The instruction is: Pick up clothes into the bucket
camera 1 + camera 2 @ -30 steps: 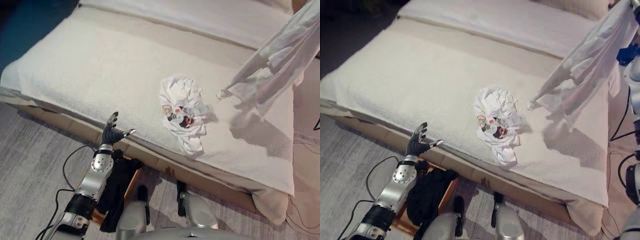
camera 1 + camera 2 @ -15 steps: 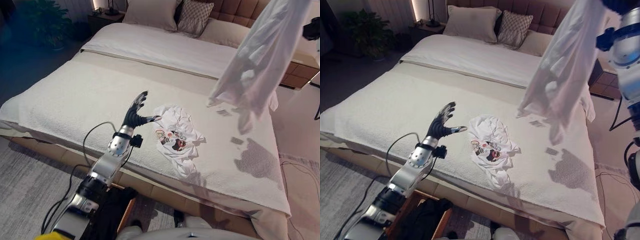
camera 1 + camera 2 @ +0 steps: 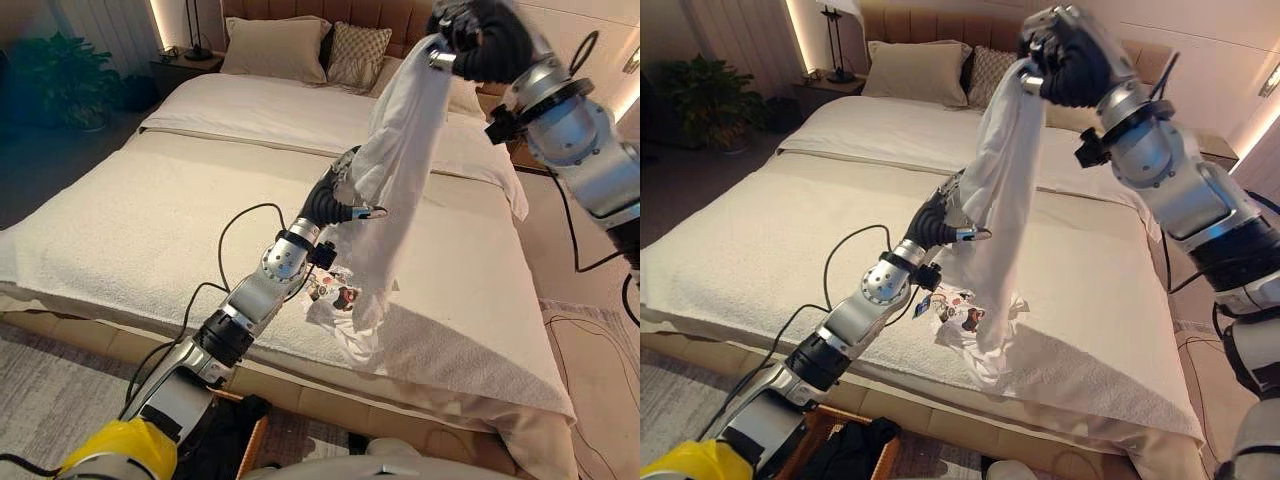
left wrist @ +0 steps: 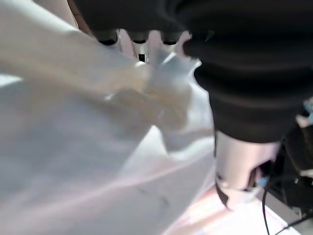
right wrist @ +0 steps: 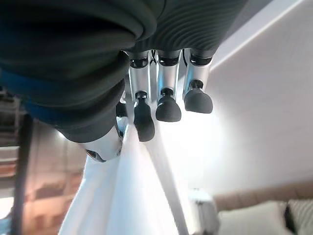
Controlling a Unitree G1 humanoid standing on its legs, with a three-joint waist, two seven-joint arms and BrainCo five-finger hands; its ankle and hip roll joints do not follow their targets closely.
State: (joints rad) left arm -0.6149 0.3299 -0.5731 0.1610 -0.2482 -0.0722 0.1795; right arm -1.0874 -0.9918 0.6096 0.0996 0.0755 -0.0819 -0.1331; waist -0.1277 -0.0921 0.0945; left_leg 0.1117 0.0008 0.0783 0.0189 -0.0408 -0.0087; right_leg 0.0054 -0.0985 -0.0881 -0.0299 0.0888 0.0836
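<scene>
The hanging garment [image 3: 998, 190] is showing plain white. The crumpled shirt [image 3: 962, 312] on the bed is showing white with a small print in red and black. The bed cover [image 3: 130, 225] is looking cream, the pillow [image 3: 272, 46] beige, the cushion [image 3: 358, 55] checked brown, the clothes [image 3: 848, 455] in the bucket black.

Head stereo eyes overlook the bed [image 3: 150, 230]; wrist cameras sit close.

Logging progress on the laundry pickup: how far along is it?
Done: dark clothes already lie in the bucket. In hand: the right robot hand holds up a white garment, and the left robot hand is against it. Left: the printed white shirt on the bed.
</scene>
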